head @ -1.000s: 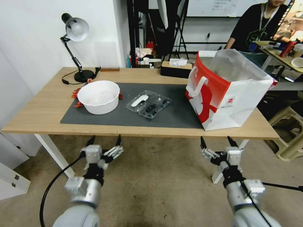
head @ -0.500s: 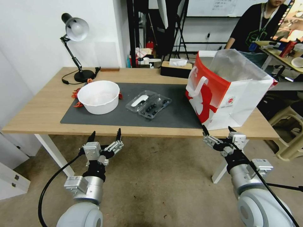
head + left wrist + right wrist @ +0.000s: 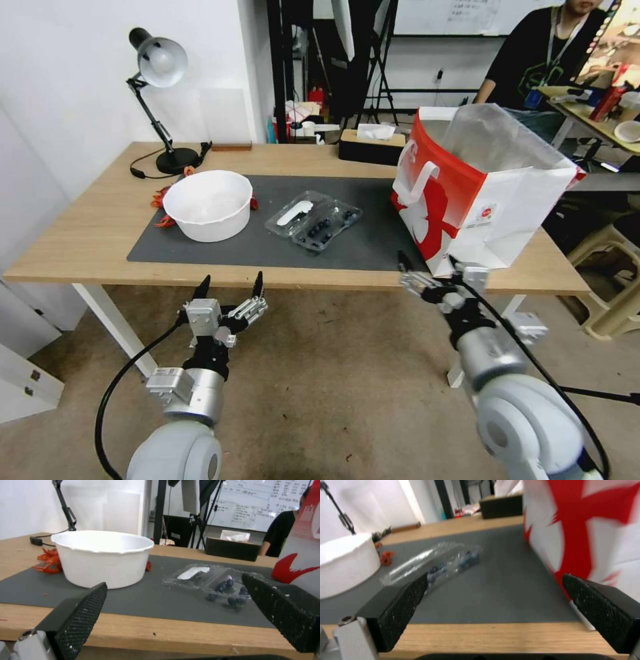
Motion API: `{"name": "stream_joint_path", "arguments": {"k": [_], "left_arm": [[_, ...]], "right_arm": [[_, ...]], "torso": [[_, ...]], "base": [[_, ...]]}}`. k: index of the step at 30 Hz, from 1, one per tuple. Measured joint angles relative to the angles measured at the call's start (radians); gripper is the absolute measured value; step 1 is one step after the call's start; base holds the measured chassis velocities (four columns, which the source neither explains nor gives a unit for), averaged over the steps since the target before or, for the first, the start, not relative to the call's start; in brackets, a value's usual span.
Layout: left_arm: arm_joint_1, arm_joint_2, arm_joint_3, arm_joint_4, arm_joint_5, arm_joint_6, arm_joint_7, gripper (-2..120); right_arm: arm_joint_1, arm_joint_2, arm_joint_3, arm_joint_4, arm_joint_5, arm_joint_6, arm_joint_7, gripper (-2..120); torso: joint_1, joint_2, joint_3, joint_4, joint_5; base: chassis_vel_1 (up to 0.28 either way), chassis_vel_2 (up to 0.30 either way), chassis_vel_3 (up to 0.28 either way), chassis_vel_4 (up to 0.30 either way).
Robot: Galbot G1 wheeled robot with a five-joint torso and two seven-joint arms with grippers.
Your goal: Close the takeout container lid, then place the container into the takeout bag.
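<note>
Head view — one container (image 3: 314,221), one takeout bag (image 3: 480,187), two pincers spread.

Looking like a lab or office workroom: wooden worktop (image 3: 87,240) standing against a white wall, carrying a grey mat (image 3: 267,247) and a black desk lamp (image 3: 160,67). Behind it, a whiteboard (image 3: 263,502) covered in writing, black tripod stands (image 3: 380,60), a tissue box (image 3: 373,143), and worn bare flooring (image 3: 333,373) lying underneath.

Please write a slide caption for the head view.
Both grippers, left and right, open before the table; container lies unfolded.
</note>
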Motion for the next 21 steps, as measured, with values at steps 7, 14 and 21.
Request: {"name": "stream_joint_path", "arguments": {"k": [7,14,21], "left_arm": [[0.016,-0.010,-0.015,0.000,0.006,-0.020,0.002,100],[0.027,-0.017,-0.033,-0.002,0.008,-0.037,0.000,100],[0.031,-0.017,-0.046,-0.001,0.008,-0.049,-0.008,100]], "right_arm": [[0.207,-0.027,-0.140,-0.123,0.105,-0.040,0.128,100],[0.377,0.009,-0.273,-0.229,0.182,-0.069,0.241,100],[0.532,0.089,-0.393,-0.346,0.202,-0.127,0.374,100]], "torso": [[0.000,0.000,0.000,0.0002,-0.0001],[0.000,0.000,0.000,0.0002,-0.0004],[0.000,0.000,0.000,0.0002,-0.0002]], "base": [[0.000,0.000,0.000,0.000],[0.000,0.000,0.000,0.000],[0.000,0.000,0.000,0.000]]}}
